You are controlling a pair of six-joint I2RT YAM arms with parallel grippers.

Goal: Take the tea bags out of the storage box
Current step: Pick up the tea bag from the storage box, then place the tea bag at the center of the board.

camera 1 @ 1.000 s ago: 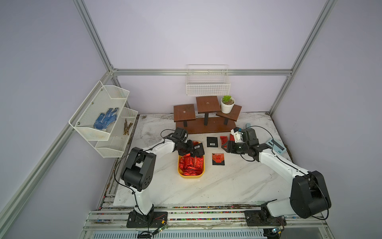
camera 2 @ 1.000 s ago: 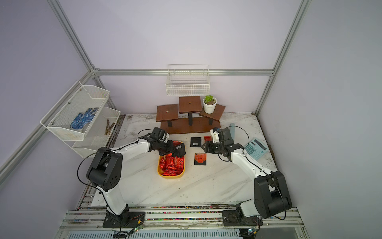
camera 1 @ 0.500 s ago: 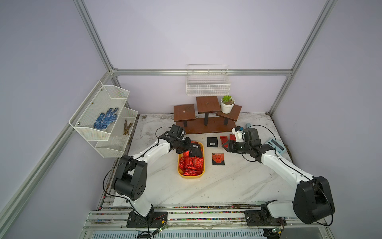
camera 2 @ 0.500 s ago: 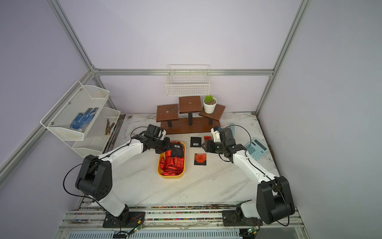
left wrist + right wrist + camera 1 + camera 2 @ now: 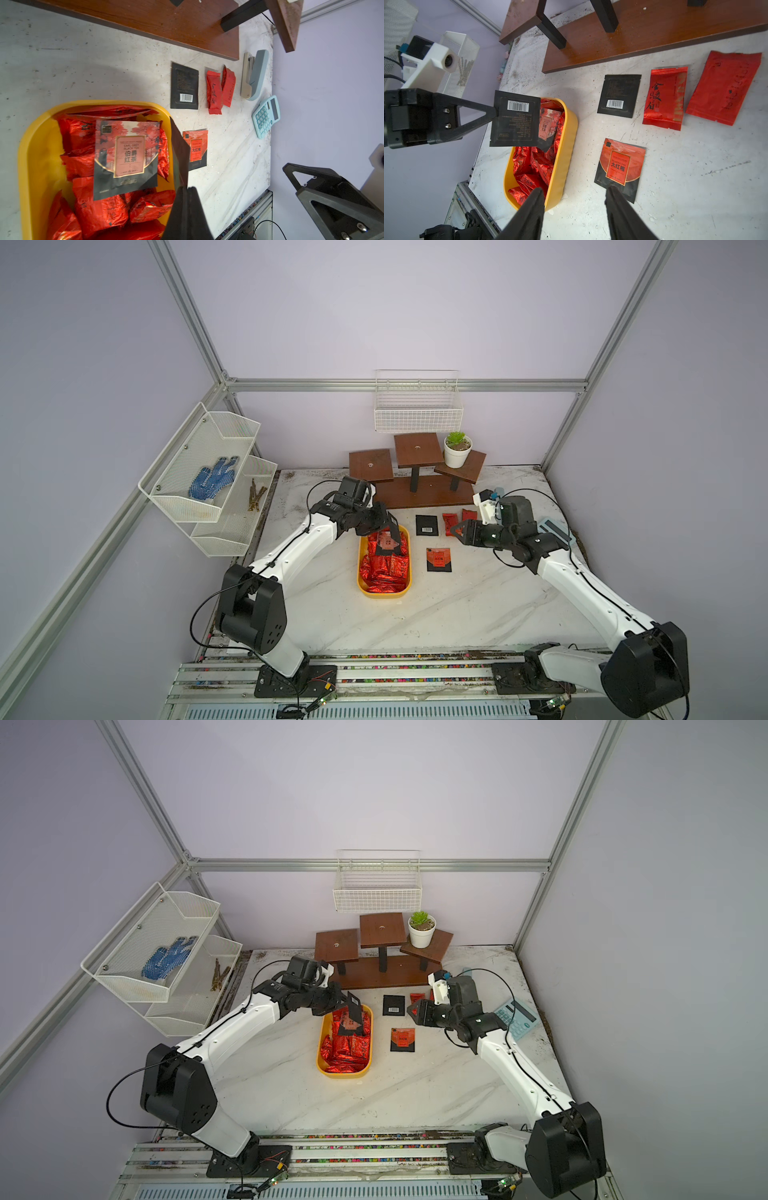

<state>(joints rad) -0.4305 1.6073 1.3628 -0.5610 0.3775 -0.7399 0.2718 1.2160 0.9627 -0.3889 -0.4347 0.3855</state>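
Early days on this one. Four bags are out on the table [image 5: 478, 614] beside the box [image 5: 362, 572]: a barcode sachet [image 5: 427, 525], two red foil ones [image 5: 449, 524] and an emblem sachet [image 5: 439, 559]. Left gripper [image 5: 494, 113] is clamped on a black sachet [image 5: 515, 120] above the box's far end — lifted, not yet set down. Right gripper [image 5: 454, 528] hovers half open and empty near the red ones. A heap of red bags [image 5: 384, 572] plus an Earl Grey sachet [image 5: 126, 155] sits in the box — most of it's left.
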